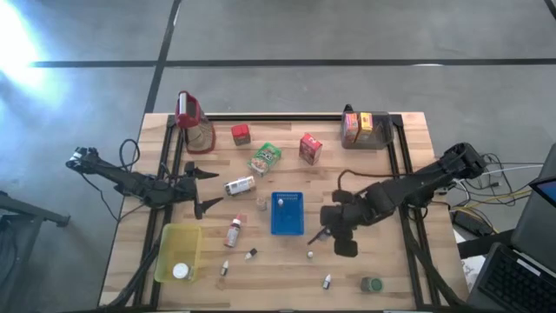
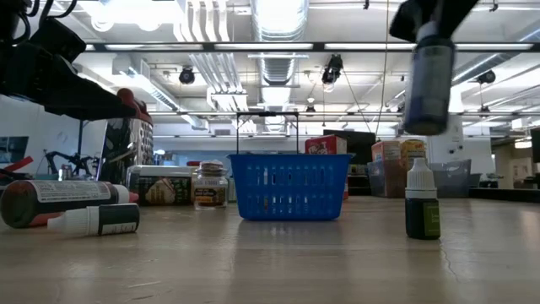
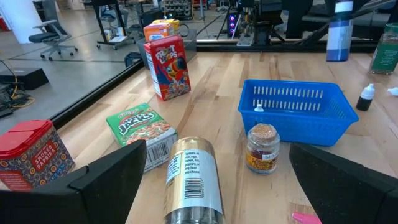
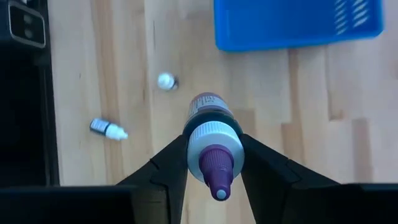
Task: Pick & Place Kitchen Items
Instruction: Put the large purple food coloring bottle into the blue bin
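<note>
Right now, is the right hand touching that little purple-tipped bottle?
Touching. The right wrist view shows the right hand with both fingers pressed against the purple-tipped bottle, held above the table.

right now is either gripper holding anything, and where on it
The right gripper holds a small bottle, pinched at the white collar below its purple tip. The left gripper is open and empty.

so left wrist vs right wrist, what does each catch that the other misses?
Left wrist only: red cereal box, green packet, gold can, spice jar, red tin, and the open left end effector low over the table.

Right wrist only: the purple tip of the bottle held by the right end effector.

Both: blue basket, the held bottle, and two small dropper bottles.
</note>
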Motion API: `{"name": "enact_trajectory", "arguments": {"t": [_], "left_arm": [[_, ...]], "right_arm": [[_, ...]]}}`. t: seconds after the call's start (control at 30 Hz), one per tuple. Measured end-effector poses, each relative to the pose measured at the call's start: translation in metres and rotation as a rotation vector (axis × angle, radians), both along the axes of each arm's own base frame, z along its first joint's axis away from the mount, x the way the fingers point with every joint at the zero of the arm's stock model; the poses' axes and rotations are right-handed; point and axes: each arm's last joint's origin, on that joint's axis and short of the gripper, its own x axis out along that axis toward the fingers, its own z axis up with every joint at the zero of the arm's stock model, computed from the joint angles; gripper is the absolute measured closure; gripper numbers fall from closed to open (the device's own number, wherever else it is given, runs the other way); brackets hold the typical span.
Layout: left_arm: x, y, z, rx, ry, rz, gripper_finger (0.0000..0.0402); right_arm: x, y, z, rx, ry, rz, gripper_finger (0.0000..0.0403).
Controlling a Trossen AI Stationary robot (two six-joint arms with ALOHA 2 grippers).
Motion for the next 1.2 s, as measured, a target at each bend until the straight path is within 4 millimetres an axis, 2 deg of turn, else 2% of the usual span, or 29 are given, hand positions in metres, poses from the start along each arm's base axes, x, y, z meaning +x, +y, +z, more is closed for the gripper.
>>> {"name": "enact_trajectory", "arguments": {"t": [0.23, 0.37, 0.5, 0.7, 0.83, 1.1, 1.2], "left_arm": [[0.0, 0.0, 0.0, 0.0, 0.0, 0.0, 0.0002], [0.0, 0.0, 0.0, 0.0, -0.002, 0.0, 0.0002], [0.0, 0.0, 0.0, -0.002, -0.006, 0.0, 0.0002], [0.0, 0.0, 0.0, -0.003, -0.007, 0.0, 0.0002], [0.0, 0.0, 0.001, -0.003, -0.008, 0.0, 0.0002], [0.0, 0.0, 0.001, -0.004, -0.01, 0.0, 0.0002], [0.0, 0.0, 0.001, -0.004, -0.01, 0.0, 0.0002]], "right_arm": [[0.019, -0.008, 0.014, -0.029, -0.06, 0.054, 0.0287], [0.034, -0.011, 0.013, -0.063, -0.06, 0.101, 0.0277], [0.051, -0.015, 0.009, -0.091, -0.035, 0.143, 0.0285], [0.07, -0.02, 0.015, -0.12, -0.059, 0.196, 0.0286], [0.076, -0.024, 0.013, -0.124, -0.048, 0.187, 0.0275], [0.084, -0.028, 0.002, -0.146, -0.022, 0.215, 0.029], [0.084, -0.029, 0.002, -0.146, -0.026, 0.212, 0.0279]]}}
